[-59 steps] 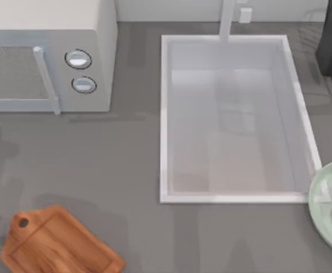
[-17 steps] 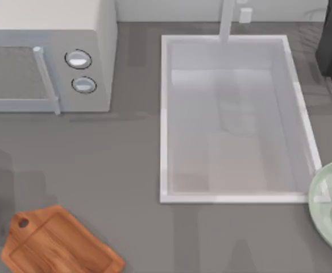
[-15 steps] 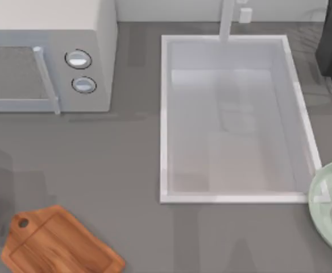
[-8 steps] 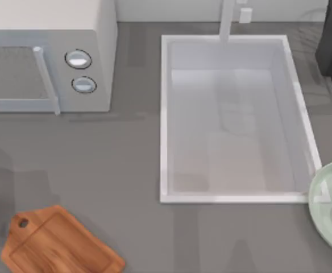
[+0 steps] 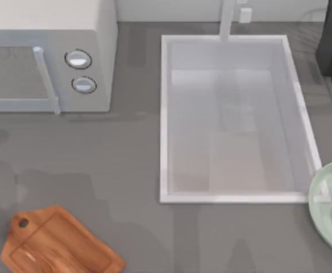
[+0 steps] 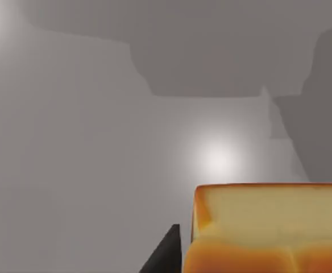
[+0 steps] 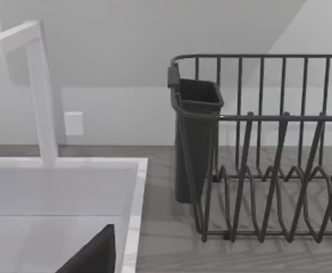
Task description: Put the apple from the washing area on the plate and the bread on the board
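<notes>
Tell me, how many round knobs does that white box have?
2. Both sit on the microwave's front panel at the top view's left: the upper knob directly above the lower knob, beside the door handle. None appear hidden.

Left gripper (image 6: pixel 167 256) beside bread (image 6: pixel 268 227)

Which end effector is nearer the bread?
Left. The bread sits right at the left end effector in its wrist view; the right end effector is by the washing area and dish rack.
</notes>
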`<act>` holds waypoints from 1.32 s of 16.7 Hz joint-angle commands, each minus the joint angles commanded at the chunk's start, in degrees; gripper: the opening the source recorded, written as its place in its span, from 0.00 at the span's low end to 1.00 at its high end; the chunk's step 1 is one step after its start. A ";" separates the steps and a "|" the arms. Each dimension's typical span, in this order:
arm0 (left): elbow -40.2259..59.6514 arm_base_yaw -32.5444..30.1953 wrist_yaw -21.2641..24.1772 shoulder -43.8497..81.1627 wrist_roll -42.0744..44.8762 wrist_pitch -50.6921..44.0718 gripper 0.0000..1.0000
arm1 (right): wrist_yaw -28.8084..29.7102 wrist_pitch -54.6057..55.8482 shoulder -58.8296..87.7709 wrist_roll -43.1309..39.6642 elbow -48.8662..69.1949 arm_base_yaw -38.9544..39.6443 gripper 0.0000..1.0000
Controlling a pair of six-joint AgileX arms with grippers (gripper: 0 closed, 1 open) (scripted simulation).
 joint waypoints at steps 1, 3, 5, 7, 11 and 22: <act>0.93 -0.01 0.00 -0.68 -0.07 -1.55 0.00 | 0.00 0.00 0.00 0.00 0.00 0.00 1.00; 1.71 -0.02 0.00 -1.28 -0.14 -2.81 0.00 | 0.00 0.00 0.00 0.00 0.00 0.00 1.00; 1.71 -0.02 0.00 -1.28 -0.14 -2.81 0.00 | 0.00 0.00 0.00 0.00 0.00 0.00 1.00; 1.53 -0.03 -0.04 -1.05 -0.14 -2.64 0.00 | 0.00 0.00 0.00 0.00 0.00 0.00 1.00; 0.10 -4.90 -0.16 -1.93 -6.04 -2.30 0.00 | 0.00 0.00 0.00 0.00 0.00 0.00 1.00; -13.40 -36.80 -0.56 -10.45 -53.68 1.46 0.00 | 0.00 0.00 0.00 0.00 0.00 0.00 1.00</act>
